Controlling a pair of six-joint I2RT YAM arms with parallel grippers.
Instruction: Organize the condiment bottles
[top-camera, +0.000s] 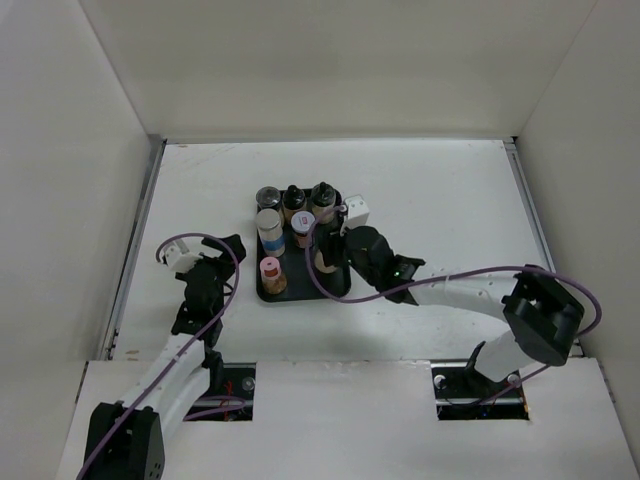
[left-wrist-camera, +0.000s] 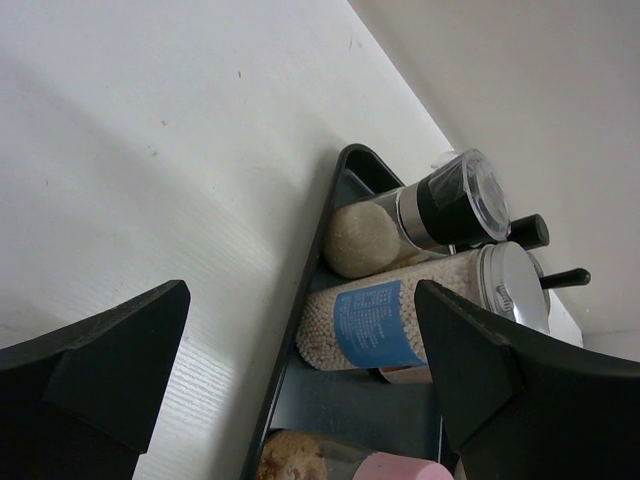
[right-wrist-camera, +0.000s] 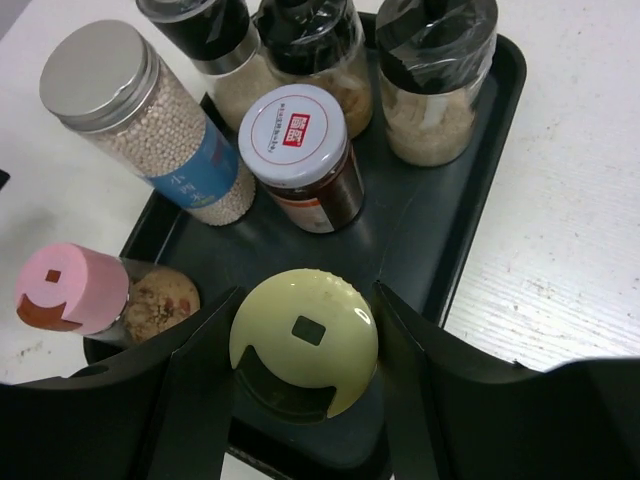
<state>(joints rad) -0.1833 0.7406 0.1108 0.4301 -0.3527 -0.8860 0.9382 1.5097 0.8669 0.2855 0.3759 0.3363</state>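
Note:
A black tray (top-camera: 337, 287) holds several spice jars. My right gripper (right-wrist-camera: 304, 352) is shut on the yellow-capped jar (right-wrist-camera: 304, 335), which stands upright at the tray's near right; in the top view my right gripper (top-camera: 330, 252) hides that jar. Behind it stand a white-lidded jar (right-wrist-camera: 293, 128), a silver-capped blue-labelled jar (right-wrist-camera: 100, 72) and three dark-capped jars (right-wrist-camera: 435, 40) in the back row. A pink-capped jar (right-wrist-camera: 72, 288) stands at the near left. My left gripper (top-camera: 205, 247) is open and empty, left of the tray, facing the blue-labelled jar (left-wrist-camera: 380, 325).
The white camera mount on my right arm is by the tray's back right corner. White walls close in the table on the left, right and back. The tray's left rim (left-wrist-camera: 300, 300) lies between my left fingers.

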